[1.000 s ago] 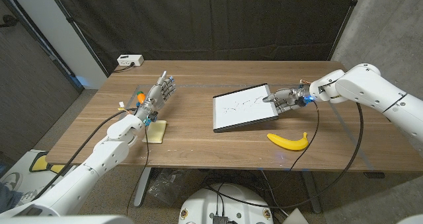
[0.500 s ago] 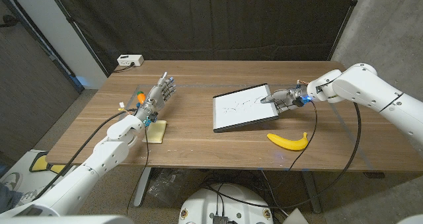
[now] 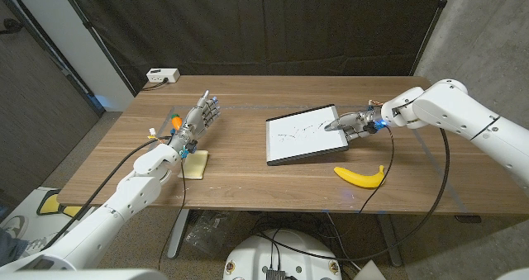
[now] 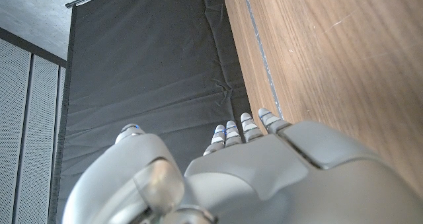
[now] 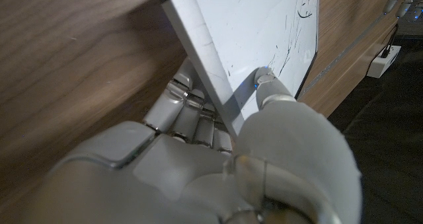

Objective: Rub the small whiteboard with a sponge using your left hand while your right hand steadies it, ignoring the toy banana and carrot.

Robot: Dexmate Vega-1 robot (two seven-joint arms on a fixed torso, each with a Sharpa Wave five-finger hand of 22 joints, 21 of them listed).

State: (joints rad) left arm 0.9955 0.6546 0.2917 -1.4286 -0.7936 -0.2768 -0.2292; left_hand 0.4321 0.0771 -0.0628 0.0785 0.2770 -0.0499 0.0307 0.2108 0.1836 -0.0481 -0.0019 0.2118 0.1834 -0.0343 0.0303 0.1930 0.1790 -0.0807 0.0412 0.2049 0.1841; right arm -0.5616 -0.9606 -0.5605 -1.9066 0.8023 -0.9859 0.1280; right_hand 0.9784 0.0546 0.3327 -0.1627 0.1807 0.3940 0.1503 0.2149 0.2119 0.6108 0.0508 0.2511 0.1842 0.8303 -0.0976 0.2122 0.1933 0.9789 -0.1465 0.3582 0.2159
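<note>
Whiteboard [image 3: 305,134] tilted, long axis toward far right, right robot hand [image 3: 350,124] pinching its edge, left robot hand [image 3: 197,120] released.

Left hand [image 3: 197,120] hovers with fingers spread apart; right hand [image 3: 354,123] pinches a board's edge.

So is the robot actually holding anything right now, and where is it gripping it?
Yes: the right hand pinches the small whiteboard at its right edge, thumb on top, fingers underneath. The left hand holds nothing.

The left hand [image 3: 196,119] hides most of the carrot [image 3: 177,122] behind it.
</note>
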